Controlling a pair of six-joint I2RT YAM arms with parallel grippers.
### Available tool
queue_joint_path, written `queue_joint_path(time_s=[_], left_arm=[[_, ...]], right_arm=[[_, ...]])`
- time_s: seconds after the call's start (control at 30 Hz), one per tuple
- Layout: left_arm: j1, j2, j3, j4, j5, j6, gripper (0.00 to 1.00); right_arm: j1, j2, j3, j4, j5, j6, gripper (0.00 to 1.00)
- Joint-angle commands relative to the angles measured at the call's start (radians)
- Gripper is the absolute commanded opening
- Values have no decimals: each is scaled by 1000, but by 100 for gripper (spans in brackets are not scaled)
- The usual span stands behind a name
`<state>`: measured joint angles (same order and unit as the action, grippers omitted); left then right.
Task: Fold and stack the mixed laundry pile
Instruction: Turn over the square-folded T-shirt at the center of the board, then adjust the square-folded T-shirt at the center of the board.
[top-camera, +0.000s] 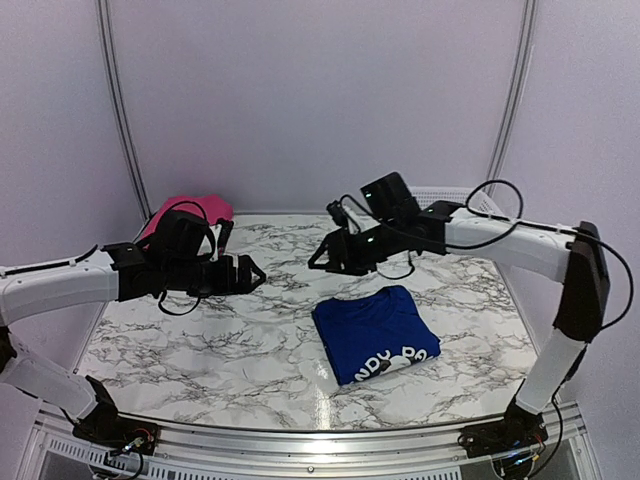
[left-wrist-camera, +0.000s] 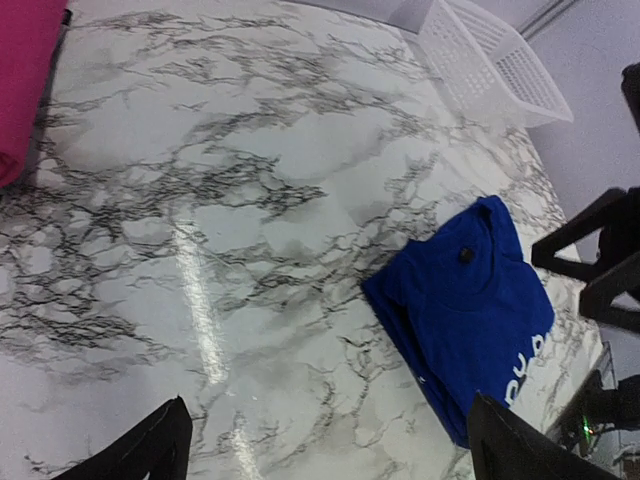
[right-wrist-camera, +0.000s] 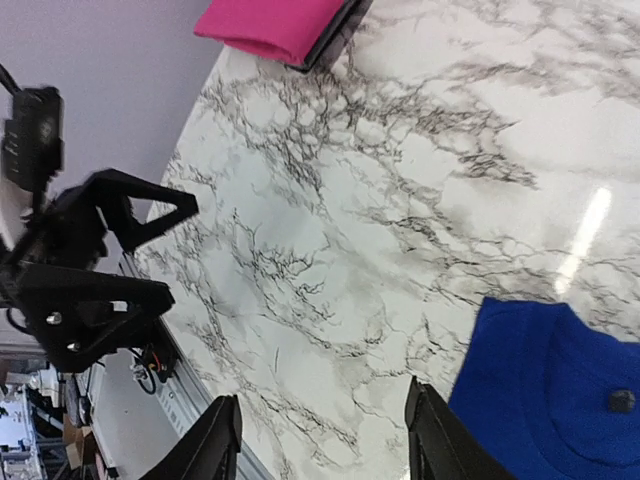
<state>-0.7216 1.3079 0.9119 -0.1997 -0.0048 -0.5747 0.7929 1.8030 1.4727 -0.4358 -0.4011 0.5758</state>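
1. Left arm reaches in level from the left, above the bench (top-camera: 200, 345). Left end effector (top-camera: 257, 274) points right, jaws spread wide, empty.
2. Right arm stretches in from the right. Right end effector (top-camera: 318, 263) tilts down-left, jaws parted, holding nothing.
3. Blue garment (top-camera: 375, 335) lies folded front-centre on the bench, touched by neither.
4. Pink garment (top-camera: 195, 208) sits at the far-left corner, behind the left arm.

Folded blue garment (left-wrist-camera: 465, 310) on marble table (left-wrist-camera: 200, 200)
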Motion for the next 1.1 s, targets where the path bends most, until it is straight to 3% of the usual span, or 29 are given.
queue_joint_path(time_s=[0.0,0.1,0.33,0.53,0.7,0.87,1.07], left_arm=[[-45,56,-7,152,217,-40,99],[-117,172,37,237,288,-64,98],[-224,533,249,386,460,-163,74],[-196,717,374,307,444,-192,54],[-92,674,235,263,383,-222,43],[-53,525,135,156,393,-44,45],[-8,408,224,17,397,223,64]], right_arm=[[-146,-202,-181,-16,-57,-64,51],[-218,-300,-338,-73,-43,-128,48],[-314,-460,-674,-57,-21,-111,41],[-317,-435,-891,101,-87,-16,35],[-171,-362,-897,232,-122,102,33],[-59,-391,-838,184,-182,121,35],[-244,-583,-660,-29,-79,-105,47]])
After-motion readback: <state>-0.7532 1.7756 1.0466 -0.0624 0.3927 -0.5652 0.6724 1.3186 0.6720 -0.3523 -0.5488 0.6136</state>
